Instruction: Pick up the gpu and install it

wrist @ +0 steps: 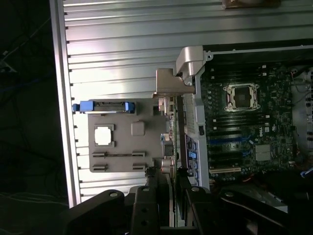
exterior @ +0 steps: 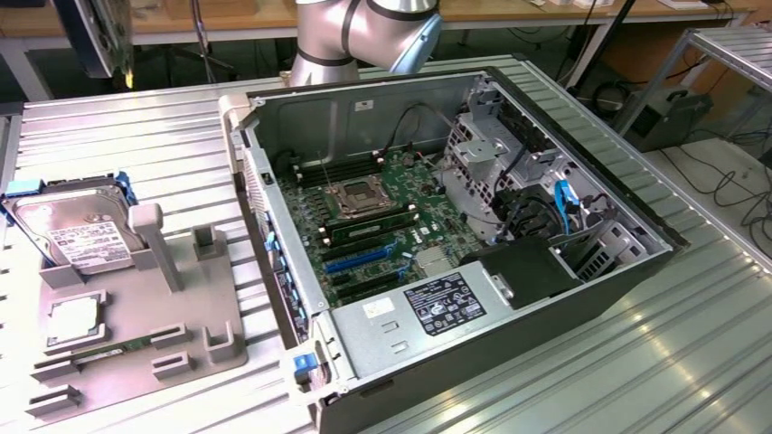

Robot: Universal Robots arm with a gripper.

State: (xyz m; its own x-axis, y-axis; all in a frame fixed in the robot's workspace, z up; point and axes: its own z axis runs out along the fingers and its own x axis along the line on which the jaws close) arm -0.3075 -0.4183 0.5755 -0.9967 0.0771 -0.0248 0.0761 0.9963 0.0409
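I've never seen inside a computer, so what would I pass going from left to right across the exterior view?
Hard drive → grey upright holder → processor socket on the motherboard → metal drive cage → blue cable → dark box on the floor.

The arm [exterior: 362, 32] runs off the exterior view's edge at twelve o'clock, and the computer case [exterior: 507, 362] is clipped at six. The power supply's label [exterior: 447, 303] is too small to read. The gpu [wrist: 171, 132] sits edge-on in the claw [wrist: 169, 174] (both faces hidden), and the claw's body is cut by the picture's edge.
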